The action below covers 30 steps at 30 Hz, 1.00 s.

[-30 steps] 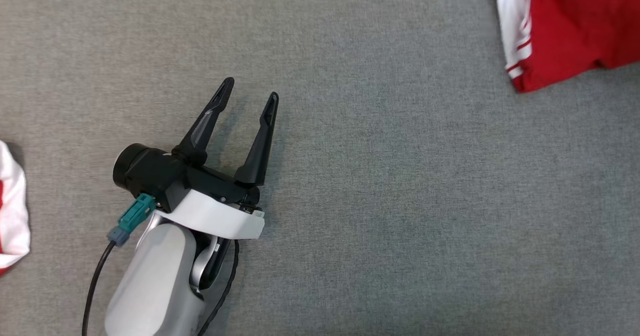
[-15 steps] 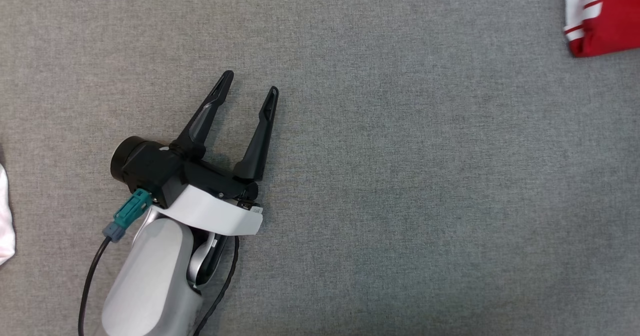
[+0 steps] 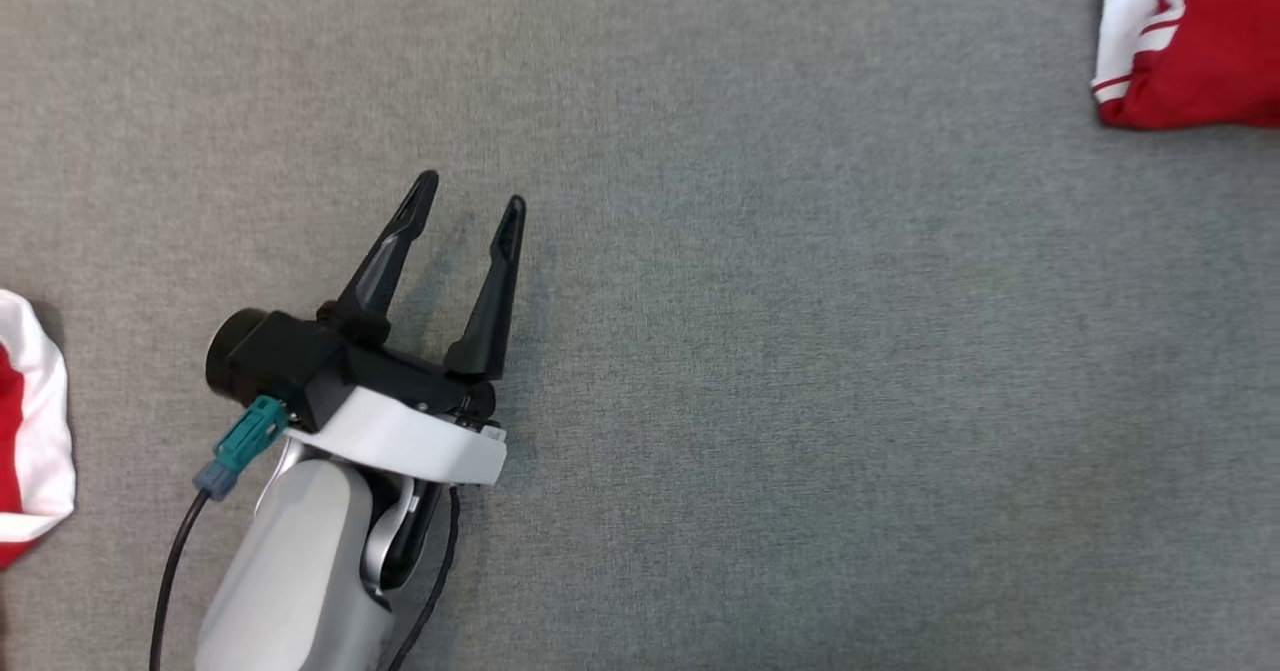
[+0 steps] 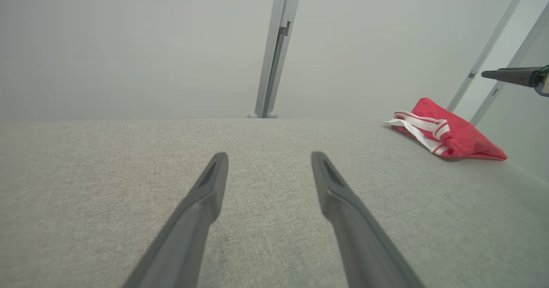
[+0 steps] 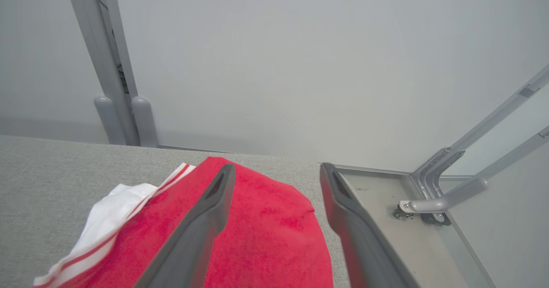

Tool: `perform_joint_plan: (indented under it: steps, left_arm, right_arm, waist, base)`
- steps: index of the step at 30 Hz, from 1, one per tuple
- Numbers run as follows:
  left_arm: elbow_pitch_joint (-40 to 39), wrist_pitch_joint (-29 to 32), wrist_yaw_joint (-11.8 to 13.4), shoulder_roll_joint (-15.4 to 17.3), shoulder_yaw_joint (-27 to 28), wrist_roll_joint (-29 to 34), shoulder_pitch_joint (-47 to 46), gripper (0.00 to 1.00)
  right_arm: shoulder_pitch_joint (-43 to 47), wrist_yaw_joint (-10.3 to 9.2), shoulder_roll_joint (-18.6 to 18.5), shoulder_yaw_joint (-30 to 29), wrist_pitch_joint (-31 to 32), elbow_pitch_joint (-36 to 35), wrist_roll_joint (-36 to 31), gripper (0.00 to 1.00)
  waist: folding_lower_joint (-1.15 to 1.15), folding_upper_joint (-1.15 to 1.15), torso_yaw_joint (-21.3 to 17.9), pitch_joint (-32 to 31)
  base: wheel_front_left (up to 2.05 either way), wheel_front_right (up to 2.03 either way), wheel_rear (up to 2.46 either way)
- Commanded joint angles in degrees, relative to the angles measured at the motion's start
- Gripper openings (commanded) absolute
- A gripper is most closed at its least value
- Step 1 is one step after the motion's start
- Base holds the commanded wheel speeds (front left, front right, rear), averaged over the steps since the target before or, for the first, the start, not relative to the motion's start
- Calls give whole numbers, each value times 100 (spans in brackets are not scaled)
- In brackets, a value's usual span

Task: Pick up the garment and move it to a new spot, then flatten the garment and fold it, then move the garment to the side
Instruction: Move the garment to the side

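Observation:
The garment [image 3: 1200, 51] is a red cloth with white striped trim, bunched at the far right of the grey table [image 3: 800, 351]. In the right wrist view my right gripper [image 5: 278, 166] hangs open just above the garment [image 5: 266, 236], nothing between its fingers. My left gripper [image 3: 471, 189] rests open low over bare table at the near left, far from the garment. The left wrist view shows the left gripper [image 4: 269, 155] open, the garment [image 4: 454, 135] off to the right, and one dark finger [image 4: 508, 74] of the right gripper above it.
Another red and white cloth [image 3: 35, 431] lies at the table's left edge. The table's right edge [image 5: 343, 172] runs just beside the garment, with a metal frame [image 5: 441, 193] beyond it. Grey upright posts [image 5: 116, 65] stand behind the table.
The whole head picture has shifted, so the camera has moved. The garment's corner at the upper right now looks more slumped. My left gripper stays open over the table.

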Motion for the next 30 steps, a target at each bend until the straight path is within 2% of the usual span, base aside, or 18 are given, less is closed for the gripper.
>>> perform_joint_plan:
  steps: [1,7,14,18,24,30]
  left_arm:
    - [12,-5,0,28,86,-27,115,100]
    - [-6,-5,0,32,349,-42,452,100]
    - [-83,-5,46,52,630,-21,813,100]
    - [-150,-5,60,58,766,-15,1034,100]
    - [-264,-5,112,78,957,-13,1322,100]
    - [-362,-5,150,91,1120,-32,1571,100]
  right_arm:
    - [53,2,80,75,-189,-66,-72,100]
    - [413,2,297,232,-498,-538,-77,100]
    - [1048,2,261,138,-642,-1266,109,100]
    - [1585,2,231,-116,-678,-1789,169,100]
    - [2680,2,328,-1080,-672,-2749,-181,100]
    - [4048,2,782,-2360,-675,-3642,-741,100]
  waist:
    - [0,0,-91,-324]
    - [0,0,-206,-964]
    - [0,0,-226,-1535]
    - [0,0,-213,-1815]
    - [0,0,-188,-2103]
    - [0,0,-121,-2276]
  base:
    - [0,0,0]
    - [0,0,0]
    - [0,0,0]
    - [0,0,0]
    - [0,0,0]
    - [0,0,0]
